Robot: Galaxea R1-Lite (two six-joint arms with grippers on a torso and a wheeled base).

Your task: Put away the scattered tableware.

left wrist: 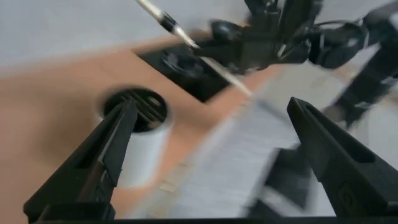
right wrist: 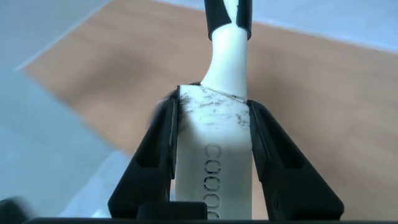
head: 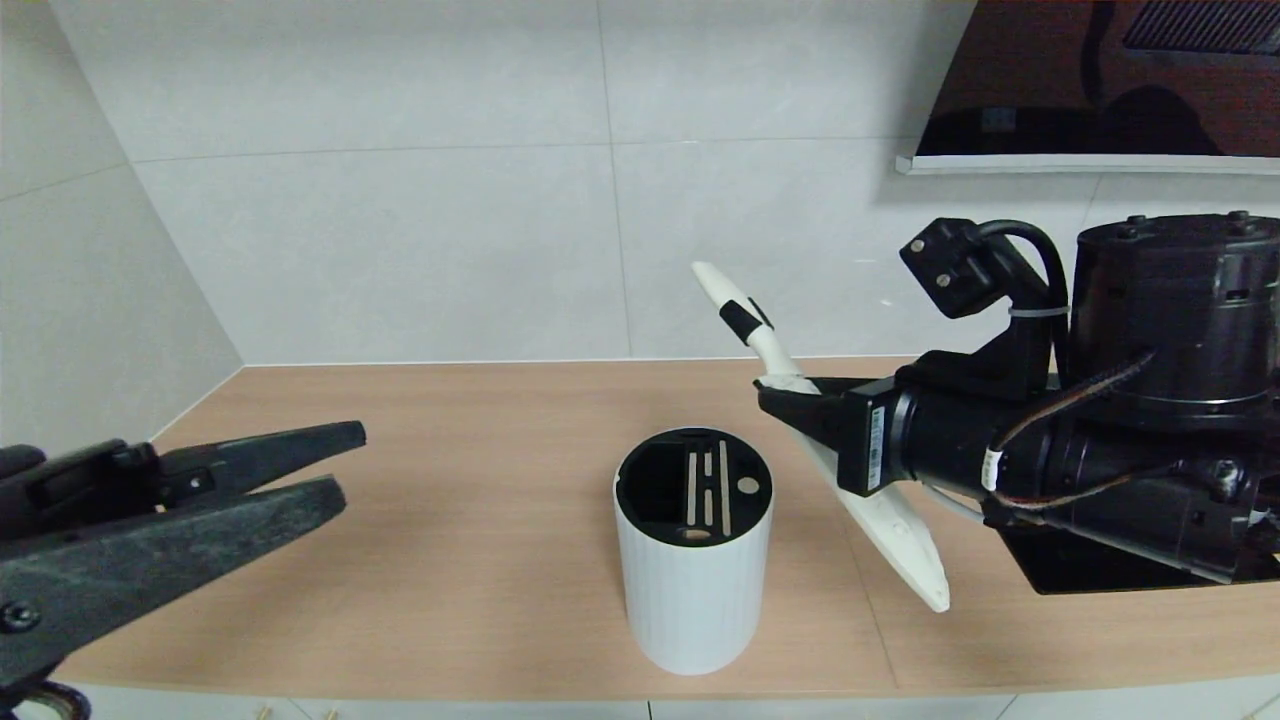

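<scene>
A white cylindrical utensil holder (head: 693, 570) with a black slotted top stands near the front edge of the wooden counter (head: 480, 540). My right gripper (head: 790, 400) hovers just right of it and above counter level, shut on a white knife-like utensil (head: 890, 520). Its black-banded handle tilts up toward the wall and its blade points down toward the front. The right wrist view shows the fingers (right wrist: 161, 137) clamping the white blade (right wrist: 214, 155). My left gripper (head: 348, 463) hangs open at the far left, nothing in it. From the left wrist the holder (left wrist: 137, 143) appears beyond the gripper (left wrist: 211, 115).
A black cooktop (head: 1080, 575) is set into the counter under the right arm. A dark range hood (head: 1100, 90) hangs at the upper right. Tiled walls close the back and left sides.
</scene>
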